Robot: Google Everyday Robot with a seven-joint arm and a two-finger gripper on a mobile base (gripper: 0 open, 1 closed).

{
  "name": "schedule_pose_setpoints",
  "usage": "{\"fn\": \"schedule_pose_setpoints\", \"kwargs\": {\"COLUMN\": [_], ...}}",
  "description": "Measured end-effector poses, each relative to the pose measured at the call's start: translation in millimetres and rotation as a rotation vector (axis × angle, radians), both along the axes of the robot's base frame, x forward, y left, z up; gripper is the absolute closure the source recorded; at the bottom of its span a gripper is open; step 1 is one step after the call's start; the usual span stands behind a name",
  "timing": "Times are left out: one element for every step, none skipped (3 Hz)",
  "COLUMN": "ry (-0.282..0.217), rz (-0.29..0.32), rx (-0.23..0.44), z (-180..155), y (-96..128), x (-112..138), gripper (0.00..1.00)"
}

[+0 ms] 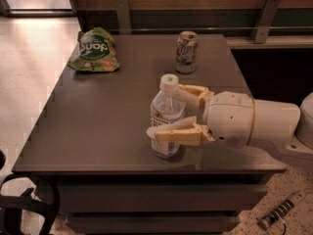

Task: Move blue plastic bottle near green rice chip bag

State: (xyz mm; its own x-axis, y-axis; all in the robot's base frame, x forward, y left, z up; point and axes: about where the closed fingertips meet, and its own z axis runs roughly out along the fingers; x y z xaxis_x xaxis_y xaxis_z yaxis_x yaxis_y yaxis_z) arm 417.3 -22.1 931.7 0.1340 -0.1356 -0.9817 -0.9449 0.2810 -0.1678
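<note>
The blue plastic bottle (168,103) stands upright near the front middle of the dark table (93,121), with a pale cap and a white-and-dark label. My gripper (166,110) reaches in from the right and is open, with one finger (176,133) in front of the bottle's lower body and the other finger (194,92) behind it. The bottle sits between the fingers. The green rice chip bag (94,50) lies at the table's far left corner, well away from the bottle.
A silver-green drink can (187,52) stands at the far middle of the table, just behind my gripper. A dark wall with metal brackets runs behind the table. Light floor lies to the left, and black cabling hangs at the lower left.
</note>
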Motion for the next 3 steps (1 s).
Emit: {"fn": "schedule_pose_setpoints", "kwargs": {"ry": [-0.008, -0.009, -0.01], "rz": [0.006, 0.009, 0.011], "rx": [-0.006, -0.007, -0.008], "z": [1.2, 2.1, 2.5], "y": [4.0, 6.1, 7.1], "x": [-1.6, -2.2, -2.6], "gripper": [0.68, 0.97, 1.0]}}
